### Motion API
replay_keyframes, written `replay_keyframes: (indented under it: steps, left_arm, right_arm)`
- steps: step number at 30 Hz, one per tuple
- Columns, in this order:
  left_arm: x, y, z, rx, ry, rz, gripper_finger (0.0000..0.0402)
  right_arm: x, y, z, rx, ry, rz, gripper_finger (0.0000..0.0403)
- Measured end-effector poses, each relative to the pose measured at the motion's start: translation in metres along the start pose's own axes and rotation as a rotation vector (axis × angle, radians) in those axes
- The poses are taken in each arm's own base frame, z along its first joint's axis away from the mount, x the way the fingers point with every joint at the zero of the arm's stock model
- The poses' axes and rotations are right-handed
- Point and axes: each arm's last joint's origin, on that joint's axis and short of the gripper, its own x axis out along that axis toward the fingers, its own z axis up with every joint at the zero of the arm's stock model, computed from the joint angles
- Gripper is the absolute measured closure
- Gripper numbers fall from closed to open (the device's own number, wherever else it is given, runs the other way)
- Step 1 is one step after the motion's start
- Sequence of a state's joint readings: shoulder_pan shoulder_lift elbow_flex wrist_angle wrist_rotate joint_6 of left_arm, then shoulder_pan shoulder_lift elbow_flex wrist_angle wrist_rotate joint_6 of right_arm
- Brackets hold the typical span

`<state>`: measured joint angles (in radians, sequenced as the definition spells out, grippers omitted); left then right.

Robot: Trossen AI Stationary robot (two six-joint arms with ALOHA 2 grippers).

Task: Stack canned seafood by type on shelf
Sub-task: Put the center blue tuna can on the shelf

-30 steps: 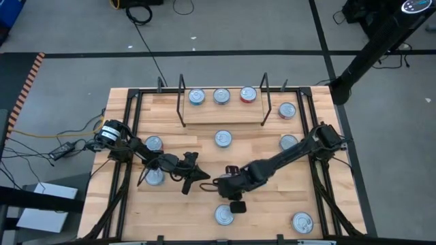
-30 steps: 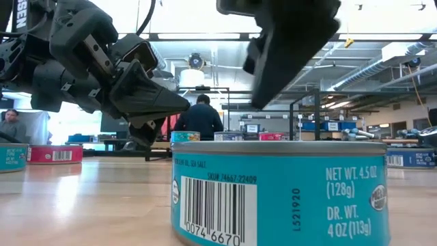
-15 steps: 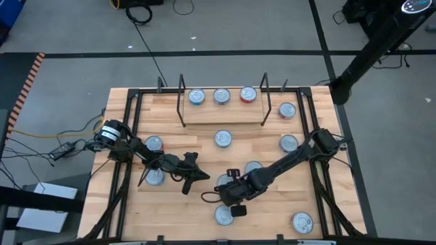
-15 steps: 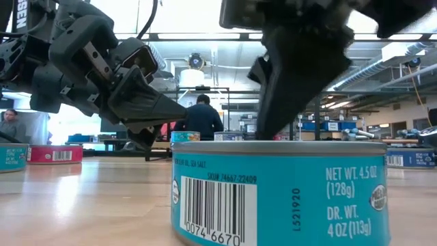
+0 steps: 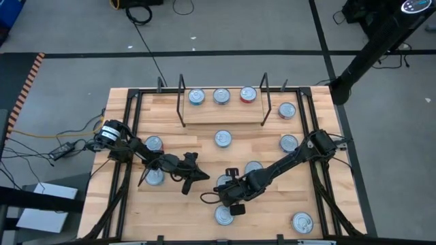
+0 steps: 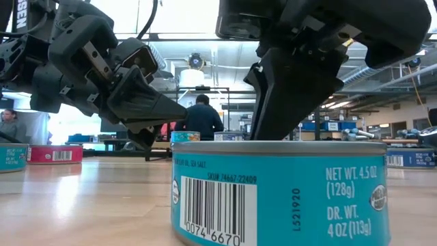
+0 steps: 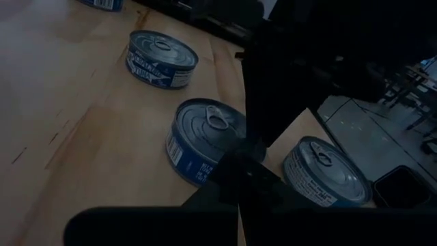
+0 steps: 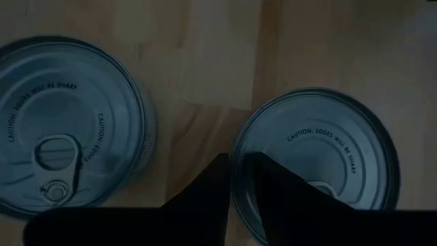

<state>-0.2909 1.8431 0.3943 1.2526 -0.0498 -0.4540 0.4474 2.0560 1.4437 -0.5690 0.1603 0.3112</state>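
Light-wood shelf (image 5: pixel 225 112) stands at the far edge of the table (image 5: pixel 170 211), with black wire uprights at both ends. Three tins sit in a row on it: a blue-sided tin (image 5: pixel 196 96) at the left, a middle tin (image 5: pixel 221 96), and a red-sided tin (image 5: pixel 248 94) at the right. The other tins lie scattered over the tabletop, none stacked. Two lie to the right of the shelf, one lies just near of it, two on the left side, and two at the near edge.

The right gripper (image 5: pixel 219 197) reaches in from the right to the near middle of the table. It points down between a centre tin (image 5: pixel 225 182) and the near tin (image 5: pixel 223 216). In the right wrist view its fingers (image 8: pixel 205 198) stand slightly apart, a narrow gap showing between them. The rim of one silver lid (image 8: pixel 321 157) lies right at that gap, but whether they pinch it cannot be told. A second tin (image 8: pixel 65 130) lies just beside.

The left gripper (image 5: pixel 194 175) hangs left of centre above the wood, its fingers pressed together on nothing. A tin (image 5: pixel 154 177) lies under its arm. Across the room beyond the table, a person (image 6: pixel 202 117) shows in the low view.
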Motion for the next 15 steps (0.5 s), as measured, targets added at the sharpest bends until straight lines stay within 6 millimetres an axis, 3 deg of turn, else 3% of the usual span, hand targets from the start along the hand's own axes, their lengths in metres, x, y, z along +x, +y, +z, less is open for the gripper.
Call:
replay_keyframes:
  steps: [15]
  left_arm:
    - [0.0, 0.0, 0.0, -0.002, 0.001, 0.001, 0.0401]
  right_arm:
    - [-0.01, -0.019, 0.005, 0.063, -0.024, -0.089, 0.0318]
